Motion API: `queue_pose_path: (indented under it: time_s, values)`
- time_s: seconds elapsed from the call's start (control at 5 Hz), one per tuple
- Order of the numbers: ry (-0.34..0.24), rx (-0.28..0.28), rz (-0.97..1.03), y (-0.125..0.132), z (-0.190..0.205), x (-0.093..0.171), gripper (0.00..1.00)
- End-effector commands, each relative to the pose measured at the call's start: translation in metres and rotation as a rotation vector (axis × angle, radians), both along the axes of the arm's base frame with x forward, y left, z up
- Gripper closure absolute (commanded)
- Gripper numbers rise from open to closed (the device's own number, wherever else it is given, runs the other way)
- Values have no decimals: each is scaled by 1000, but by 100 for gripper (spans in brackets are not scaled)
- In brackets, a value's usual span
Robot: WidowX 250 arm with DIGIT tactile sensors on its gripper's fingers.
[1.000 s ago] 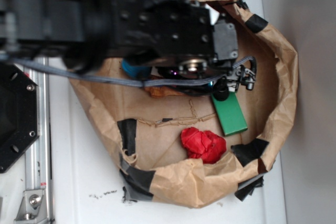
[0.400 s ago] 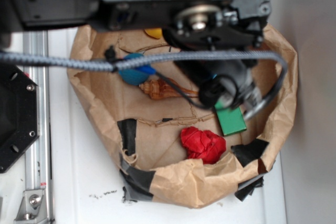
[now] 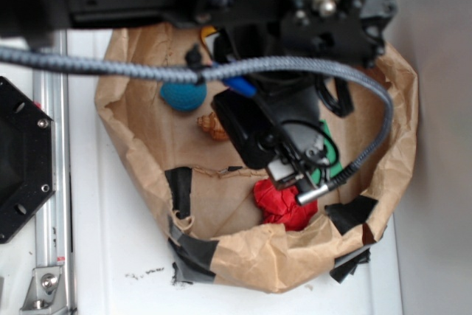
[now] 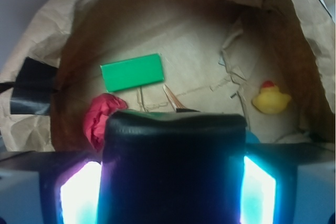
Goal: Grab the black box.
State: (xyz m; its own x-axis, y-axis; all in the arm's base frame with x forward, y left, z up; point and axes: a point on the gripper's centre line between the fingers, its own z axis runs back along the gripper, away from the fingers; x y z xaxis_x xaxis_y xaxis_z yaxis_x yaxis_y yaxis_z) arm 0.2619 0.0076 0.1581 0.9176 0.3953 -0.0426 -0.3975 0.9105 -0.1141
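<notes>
Tool [image 3: 295,175] in the exterior view hangs over the red cloth [image 3: 284,208] at six o'clock, while the wrist view shows the black box [image 4: 176,166] seemingly clamped between its fingers, though a slack grip could drop it.

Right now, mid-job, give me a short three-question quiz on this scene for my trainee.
1. True or false: the green block lies on top of the yellow duck.
2. In the wrist view, what fills the gap between the fingers of the tool? A) a white cup B) the black box C) a metal spoon
3. Fill in: everything sits inside a crumpled brown paper ____ patched with black tape.
Key: 1 false, they lie apart; 2 B; 3 bag.
</notes>
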Motion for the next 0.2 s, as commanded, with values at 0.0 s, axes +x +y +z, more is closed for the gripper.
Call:
queue_pose_path:
  time_s: [0.0]
  values:
    - [-81, 64, 72, 12, 3, 0, 100]
